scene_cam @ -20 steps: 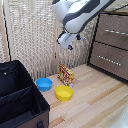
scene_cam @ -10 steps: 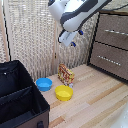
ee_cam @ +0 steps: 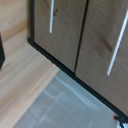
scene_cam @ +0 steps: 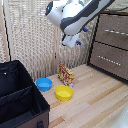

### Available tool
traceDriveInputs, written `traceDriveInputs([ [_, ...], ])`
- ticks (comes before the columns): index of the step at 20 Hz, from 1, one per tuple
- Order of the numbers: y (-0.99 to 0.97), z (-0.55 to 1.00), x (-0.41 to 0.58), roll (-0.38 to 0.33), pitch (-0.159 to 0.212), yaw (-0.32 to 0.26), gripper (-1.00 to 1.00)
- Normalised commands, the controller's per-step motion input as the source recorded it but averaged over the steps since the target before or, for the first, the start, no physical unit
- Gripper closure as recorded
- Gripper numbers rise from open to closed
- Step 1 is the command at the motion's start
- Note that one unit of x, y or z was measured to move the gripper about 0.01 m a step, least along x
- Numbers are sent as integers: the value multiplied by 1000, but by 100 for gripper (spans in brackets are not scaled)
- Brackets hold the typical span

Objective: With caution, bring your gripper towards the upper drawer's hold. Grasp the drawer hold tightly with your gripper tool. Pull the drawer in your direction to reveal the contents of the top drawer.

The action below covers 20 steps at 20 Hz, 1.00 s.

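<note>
The dark brown dresser stands at the exterior view's right. Its top drawer bears a thin silvery drawer hold. My gripper hangs under the white arm, high above the floor and well to the left of the drawer, touching nothing. It looks open and empty. In the wrist view two brown drawer fronts show, each with a silvery bar; I cannot tell which is the top one. One dark finger shows at that picture's edge.
A lower drawer sits under the top one. A black fabric-sided box stands at the exterior view's left. A blue bowl, a yellow bowl and a patterned packet lie on the wooden floor before a slatted screen.
The arm has shifted slightly toward the dresser at the exterior view's right. Nothing else has moved.
</note>
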Motion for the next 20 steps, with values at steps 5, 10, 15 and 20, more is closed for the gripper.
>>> traceDriveInputs([
  [5, -503, 117, -412, -296, 0, 67, -100],
  [10, -538, 67, -431, -246, -28, 87, -100],
  [15, -598, -18, -313, -136, -59, 146, -100],
  [20, -582, -95, -161, -89, -47, 193, -100],
])
